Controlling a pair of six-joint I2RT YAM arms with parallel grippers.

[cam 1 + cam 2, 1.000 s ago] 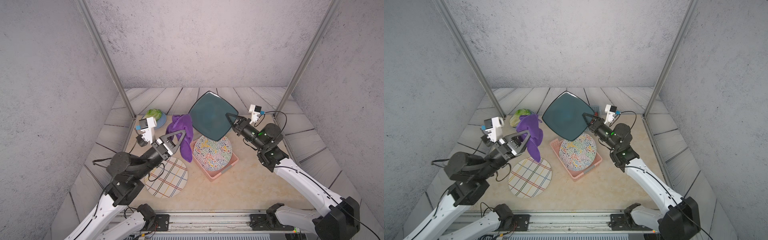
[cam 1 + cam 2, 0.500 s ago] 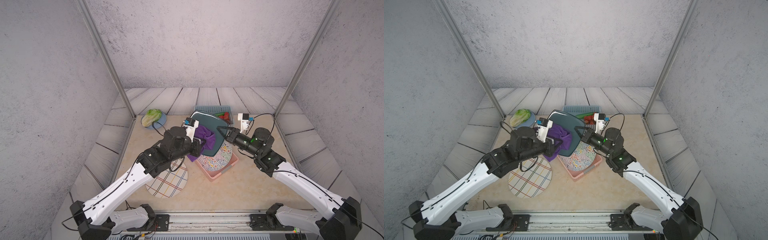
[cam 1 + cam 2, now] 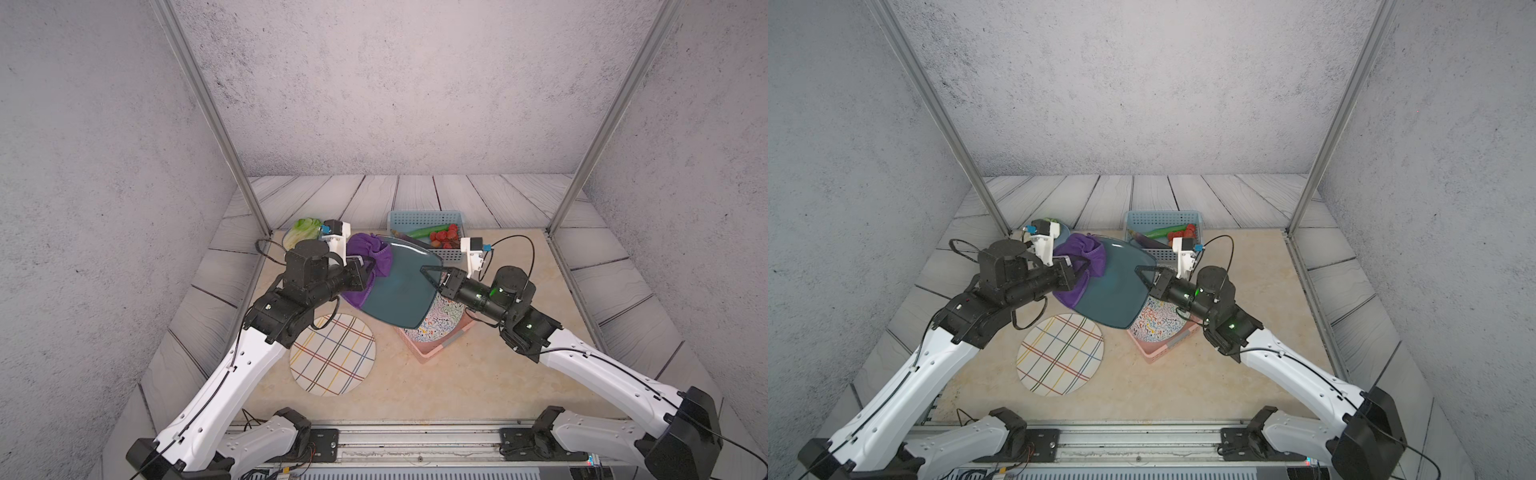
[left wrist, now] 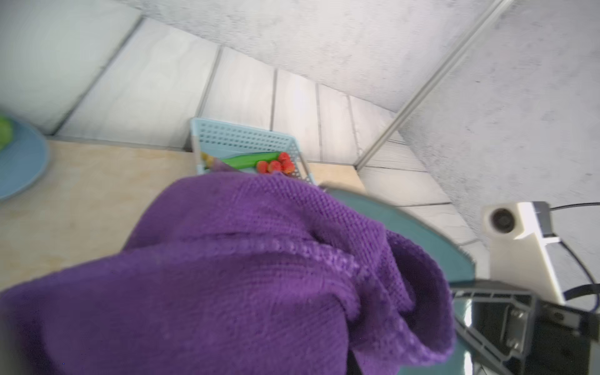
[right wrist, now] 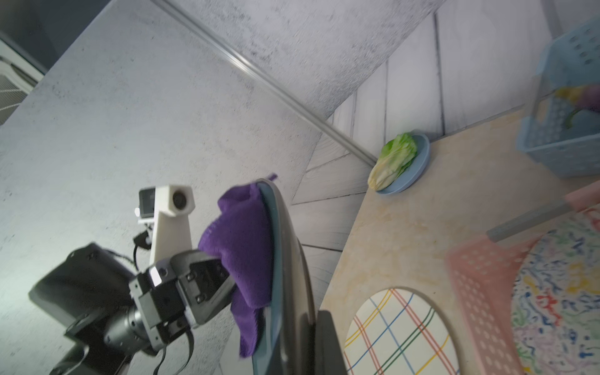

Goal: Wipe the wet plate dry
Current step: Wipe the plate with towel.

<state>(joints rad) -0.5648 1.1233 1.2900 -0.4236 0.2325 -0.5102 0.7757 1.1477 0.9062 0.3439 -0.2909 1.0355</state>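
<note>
A dark teal square plate (image 3: 399, 286) (image 3: 1113, 286) hangs tilted above the table's middle. My right gripper (image 3: 428, 276) (image 3: 1142, 276) is shut on its right edge, and the right wrist view shows that plate (image 5: 285, 259) edge-on between the jaws. My left gripper (image 3: 368, 270) (image 3: 1077, 268) is shut on a bunched purple cloth (image 3: 370, 257) (image 3: 1079, 257). The cloth (image 5: 243, 240) lies pressed against the plate's left face, near its far corner. In the left wrist view the cloth (image 4: 227, 276) hides the jaws, and the plate's rim (image 4: 422, 233) shows behind it.
A round plaid plate (image 3: 332, 359) lies flat below the left arm. A pink basket (image 3: 428, 353) holding a colourful plate (image 3: 440, 320) sits under the teal plate. At the back stand a blue basket (image 3: 424, 218) of vegetables and a blue dish with lettuce (image 3: 301, 230).
The plate came down from high at the back to the middle. My left arm swung in with the cloth, pressed it on the plate, then slid it toward the far left corner.
</note>
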